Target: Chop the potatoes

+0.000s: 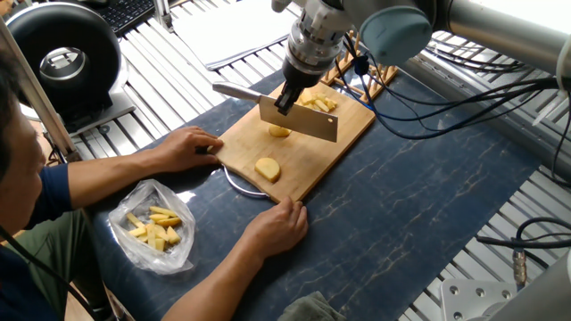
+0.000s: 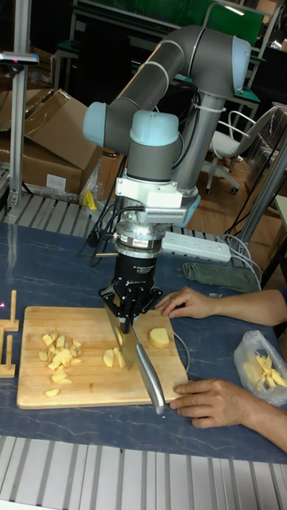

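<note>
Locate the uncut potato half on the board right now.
In the fixed view, the potato half lies on the cutting board's near end, between the person's hands, nearer than the knife.

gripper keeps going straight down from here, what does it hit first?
Probably the small pale yellow potato chunk under the steel cleaver blade clamped in the black two-finger gripper, then the light wooden cutting board. Depth is unclear; the blade may land just beside it.

Board edges: two human hands (image 1: 192,145) (image 1: 278,227) are gripping the cutting board (image 1: 343,111), blocking its near corner and side.
Over the board: the cleaver (image 1: 299,119) is hanging above the potatoes (image 1: 279,130).
Far end: a wooden rack (image 1: 357,64) is standing just beside the board.
</note>
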Controlling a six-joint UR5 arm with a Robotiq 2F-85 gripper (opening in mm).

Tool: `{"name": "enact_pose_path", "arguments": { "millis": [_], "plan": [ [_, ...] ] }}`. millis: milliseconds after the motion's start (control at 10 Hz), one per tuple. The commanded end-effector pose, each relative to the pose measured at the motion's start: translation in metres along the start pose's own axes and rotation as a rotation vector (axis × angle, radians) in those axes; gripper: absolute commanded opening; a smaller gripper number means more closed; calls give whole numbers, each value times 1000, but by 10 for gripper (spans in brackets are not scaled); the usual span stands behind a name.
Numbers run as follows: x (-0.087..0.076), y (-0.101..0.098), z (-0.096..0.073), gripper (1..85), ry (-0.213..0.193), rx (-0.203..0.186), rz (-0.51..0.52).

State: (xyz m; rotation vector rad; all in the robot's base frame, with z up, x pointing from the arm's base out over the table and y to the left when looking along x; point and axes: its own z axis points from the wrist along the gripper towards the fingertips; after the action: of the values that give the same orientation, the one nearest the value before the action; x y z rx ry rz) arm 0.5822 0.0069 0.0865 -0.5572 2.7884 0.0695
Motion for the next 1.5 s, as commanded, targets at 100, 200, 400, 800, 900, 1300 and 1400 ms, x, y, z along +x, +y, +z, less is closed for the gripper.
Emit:
{"name": "enact_pose_path", "arguments": {
  "millis": [100, 200, 400, 800, 900, 1300, 1400],
  "plan": [
    [-3, 1, -3, 10, -8, -18, 9],
    [-3, 1, -4, 10, -8, -18, 11],
    [-3, 0, -4, 10, -7, -19, 12],
    [-4, -3, -4, 10, -7, -19, 9],
    [-4, -3, -4, 10, -6, -17, 9],
    [-3, -5, -4, 10, -6, -17, 9],
    [-2, -4, -3, 10, -6, -17, 9]
  ]
}}
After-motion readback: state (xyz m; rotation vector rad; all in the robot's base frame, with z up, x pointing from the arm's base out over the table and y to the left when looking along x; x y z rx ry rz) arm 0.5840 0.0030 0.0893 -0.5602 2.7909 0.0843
